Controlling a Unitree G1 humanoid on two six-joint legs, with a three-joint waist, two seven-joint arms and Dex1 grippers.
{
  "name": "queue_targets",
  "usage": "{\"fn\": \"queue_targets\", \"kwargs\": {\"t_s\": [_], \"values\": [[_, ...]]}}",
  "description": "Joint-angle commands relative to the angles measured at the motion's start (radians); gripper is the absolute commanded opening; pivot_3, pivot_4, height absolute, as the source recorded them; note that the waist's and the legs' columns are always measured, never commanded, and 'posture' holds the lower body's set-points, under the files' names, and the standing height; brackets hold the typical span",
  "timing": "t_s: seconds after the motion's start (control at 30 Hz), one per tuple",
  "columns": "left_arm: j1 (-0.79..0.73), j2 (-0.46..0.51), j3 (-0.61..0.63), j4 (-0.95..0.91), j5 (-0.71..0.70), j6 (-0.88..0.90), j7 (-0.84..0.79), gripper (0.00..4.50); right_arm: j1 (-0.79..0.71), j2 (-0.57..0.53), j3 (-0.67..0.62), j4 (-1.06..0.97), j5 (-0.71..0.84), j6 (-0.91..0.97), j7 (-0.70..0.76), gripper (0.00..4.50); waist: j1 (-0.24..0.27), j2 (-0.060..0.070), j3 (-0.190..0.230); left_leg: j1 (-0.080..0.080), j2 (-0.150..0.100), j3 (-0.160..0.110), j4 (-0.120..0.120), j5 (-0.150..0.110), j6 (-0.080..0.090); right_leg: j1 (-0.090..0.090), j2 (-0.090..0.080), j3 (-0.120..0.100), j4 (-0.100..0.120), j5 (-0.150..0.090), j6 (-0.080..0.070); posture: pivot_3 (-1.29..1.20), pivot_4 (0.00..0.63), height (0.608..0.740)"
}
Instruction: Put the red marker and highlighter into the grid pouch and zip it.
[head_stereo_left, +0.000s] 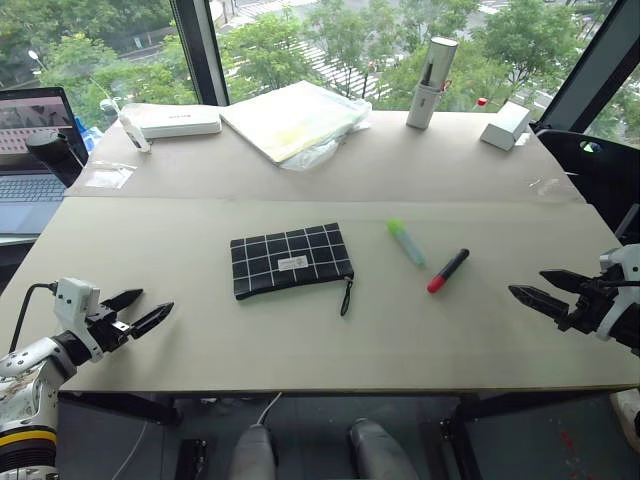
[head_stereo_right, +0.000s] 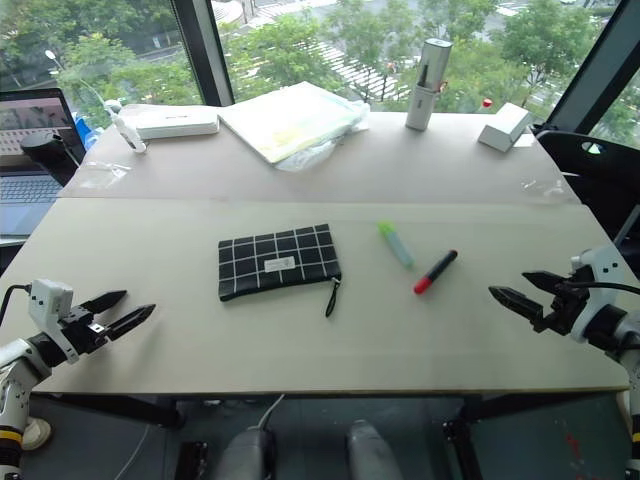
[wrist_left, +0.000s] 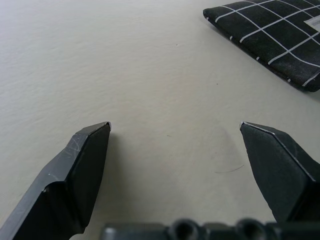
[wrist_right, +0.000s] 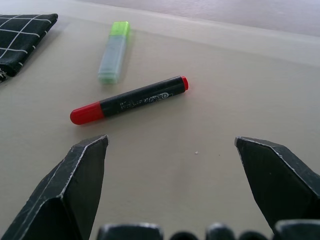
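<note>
**Pouch, marker, highlighter all lying untouched; both grippers spread wide and empty**

The grid pouch (head_stereo_left: 291, 260) is lying flat near the middle of the table (head_stereo_left: 200, 340), long side running roughly left-right and tilted slightly. Its zipper pull (head_stereo_left: 347, 296) is hanging off the right end, trailing toward the near edge. The small white label (head_stereo_left: 292, 263) is facing up. Whether the zip is shut cannot be told.

The highlighter (head_stereo_left: 406, 241) is lying just right of the pouch, apart from it, green cap pointing away from the robot. The red marker (head_stereo_left: 448, 270) is sitting right of the highlighter, near but not touching it, angled with its red cap toward the near edge. In the right wrist view the marker (wrist_right: 129, 99) is lying closer to the gripper than the highlighter (wrist_right: 114, 51), with a corner of the pouch (wrist_right: 22, 39) showing beyond.

The left gripper (head_stereo_left: 140, 311) is hovering over the near left part of the table, well apart from the pouch, fingers (wrist_left: 75, 175) spread wide with nothing between them. The right gripper (head_stereo_left: 540, 290) is hovering at the near right, fingers (wrist_right: 75, 185) likewise wide and holding nothing, pointing toward the marker but apart from it.

Along the far side a tall silver-white cylinder (head_stereo_left: 431, 83) is standing upright, a small white box (head_stereo_left: 505, 126) is sitting to its right, a flat plastic-wrapped pad (head_stereo_left: 295, 120) is lying to its left, and a long white box (head_stereo_left: 172, 120) is lying beyond that. A laptop (head_stereo_left: 30, 150) is standing open off the table's left.
</note>
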Motion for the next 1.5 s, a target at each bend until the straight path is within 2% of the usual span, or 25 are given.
{"fn": "queue_targets", "kwargs": {"t_s": [0.03,0.13,0.37,0.5,0.53,0.63,0.77,0.8,0.93,1.03,1.17,1.27,1.4,1.5], "values": [[-0.028,-0.003,-0.001,-0.026,-0.002,0.012,0.022,4.50,-0.007,0.004,-0.004,-0.036,0.005,-0.002,-0.009,4.48,0.000,0.000,0.000,0.000,0.000,0.000,0.000,0.000,0.000,0.000,0.000,0.000,0.000,0.000,0.000,0.00,0.150,0.739],[-0.035,-0.005,0.002,-0.129,-0.028,0.042,0.033,4.50,-0.011,0.019,0.014,-0.050,0.003,0.003,-0.019,4.48,0.003,0.000,0.000,0.000,0.000,0.000,0.000,0.000,0.000,0.000,0.000,0.000,0.000,0.000,0.000,0.00,0.150,0.739],[-0.033,-0.006,0.008,-0.213,-0.043,0.092,0.052,4.50,-0.019,0.027,0.028,-0.051,0.001,-0.007,-0.028,4.48,0.006,0.000,0.000,-0.001,0.000,0.000,0.000,0.000,0.000,0.000,0.000,0.000,0.000,0.001,-0.001,0.00,0.150,0.739],[-0.033,0.009,-0.007,-0.226,-0.033,0.069,0.012,4.50,-0.060,0.048,0.027,-0.060,0.024,0.010,-0.048,4.48,0.006,0.000,0.000,-0.001,0.000,0.000,0.000,0.000,0.000,0.000,0.000,0.000,0.000,0.001,-0.001,0.00,0.150,0.739],[-0.038,0.018,-0.021,-0.215,-0.021,0.051,-0.012,4.50,-0.076,0.055,0.029,-0.069,0.035,0.021,-0.050,3.97,0.006,0.000,0.000,0.000,0.000,0.000,0.000,0.000,0.000,0.000,0.000,0.000,0.000,0.001,-0.001,0.00,0.150,0.739],[-0.058,0.046,-0.061,-0.162,0.027,-0.037,-0.084,4.50,-0.114,0.073,0.056,-0.112,0.053,0.051,-0.041,3.21,0.005,0.000,0.000,0.000,0.000,0.000,0.000,0.000,0.000,0.000,0.000,0.000,0.000,0.001,-0.001,0.00,0.150,0.739],[-0.105,0.066,-0.132,-0.136,0.134,-0.223,-0.119,4.50,-0.191,0.126,0.171,-0.253,0.105,0.131,-0.024,1.77,0.005,0.000,0.000,0.000,0.000,0.000,0.000,0.000,0.000,0.000,0.000,0.000,0.000,0.001,-0.002,0.00,0.150,0.739],[-0.119,0.068,-0.144,-0.126,0.148,-0.243,-0.121,4.50,-0.197,0.132,0.189,-0.270,0.111,0.142,-0.015,1.55,0.005,0.000,0.000,-0.001,0.000,0.000,0.000,0.000,0.000,0.000,0.000,0.000,0.000,0.001,-0.002,0.00,0.150,0.739],[-0.185,0.072,-0.213,-0.100,0.195,-0.271,-0.146,4.50,-0.253,0.200,0.327,-0.354,0.101,0.168,-0.013,0.15,0.016,0.000,0.000,-0.002,0.000,0.000,0.000,0.000,0.000,-0.001,0.000,0.000,0.000,0.002,-0.003,0.00,0.150,0.739],[-0.236,0.067,-0.257,-0.071,0.218,-0.298,-0.171,4.50,-0.361,0.305,0.438,-0.339,0.023,0.149,-0.096,0.07,0.018,0.000,0.000,-0.003,0.000,0.000,0.000,0.000,0.000,-0.003,0.000,0.000,0.001,0.002,-0.004,0.00,0.150,0.739],[-0.305,0.068,-0.318,0.001,0.266,-0.367,-0.204,4.50,-0.484,0.401,0.593,-0.211,-0.184,0.050,-0.205,0.07,0.022,0.000,0.000,-0.011,-0.001,0.000,0.004,0.001,-0.001,-0.015,0.000,0.000,0.012,0.001,-0.005,0.00,0.150,0.739],[-0.361,0.065,-0.364,0.069,0.310,-0.437,-0.230,4.50,-0.558,0.465,0.655,-0.135,-0.261,0.035,-0.252,0.07,0.027,0.000,0.000,-0.011,-0.001,0.000,0.004,0.001,-0.001,-0.016,0.000,0.000,0.014,0.000,-0.006,0.00,0.150,0.739],[-0.413,0.054,-0.406,0.141,0.351,-0.516,-0.238,4.50,-0.600,0.499,0.717,-0.058,-0.362,0.022,-0.290,0.07,0.028,0.000,0.000,-0.011,-0.001,0.000,0.004,0.001,-0.001,-0.016,0.000,0.000,0.015,0.000,-0.006,0.00,0.150,0.739],[-0.435,0.036,-0.426,0.167,0.363,-0.562,-0.239,4.50,-0.613,0.477,0.800,0.005,-0.492,-0.050,-0.310,0.07,0.028,0.000,0.000,-0.011,-0.001,0.000,0.005,0.001,-0.001,-0.016,0.000,0.000,0.015,0.000,-0.006,0.00,0.150,0.739]]}}
